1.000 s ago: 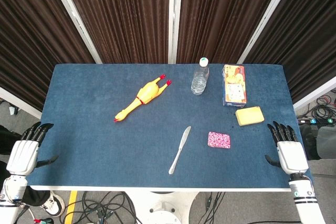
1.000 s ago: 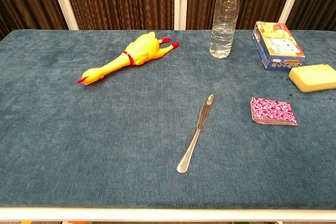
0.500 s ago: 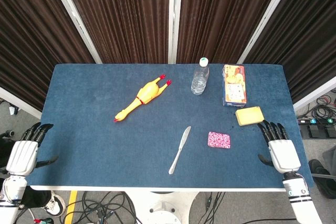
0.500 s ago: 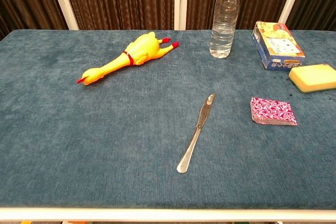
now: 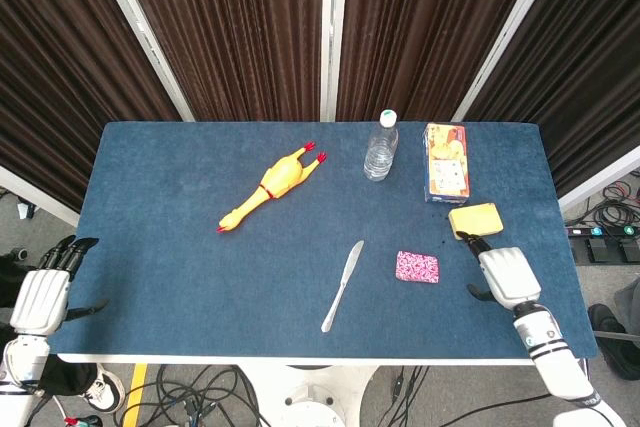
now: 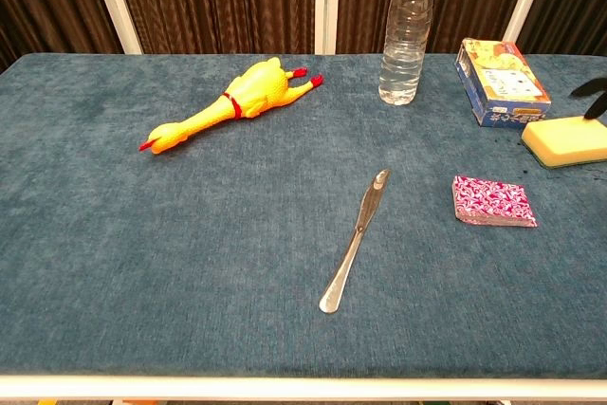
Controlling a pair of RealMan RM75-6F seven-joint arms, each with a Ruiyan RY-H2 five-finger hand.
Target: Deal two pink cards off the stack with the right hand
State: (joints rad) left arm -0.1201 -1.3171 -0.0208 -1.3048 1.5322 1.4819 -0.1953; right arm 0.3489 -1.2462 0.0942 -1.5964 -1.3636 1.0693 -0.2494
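Note:
A small stack of pink patterned cards (image 5: 417, 267) (image 6: 492, 202) lies flat on the blue table, right of centre. My right hand (image 5: 503, 273) hovers over the table just right of the stack, apart from it, palm down and holding nothing; its dark fingertips (image 6: 590, 99) show at the right edge of the chest view. At the table's near left corner, my left hand (image 5: 45, 295) stays off the edge, fingers apart and empty.
A yellow sponge (image 5: 475, 219) lies just beyond my right hand, with a printed box (image 5: 446, 161) behind it. A water bottle (image 5: 380, 146) stands at the back. A butter knife (image 5: 342, 285) lies left of the cards, a rubber chicken (image 5: 271, 186) further left.
My right hand has moved in from the table's right edge leftward toward the card stack, and its fingertips have entered the chest view. The left hand has stayed put.

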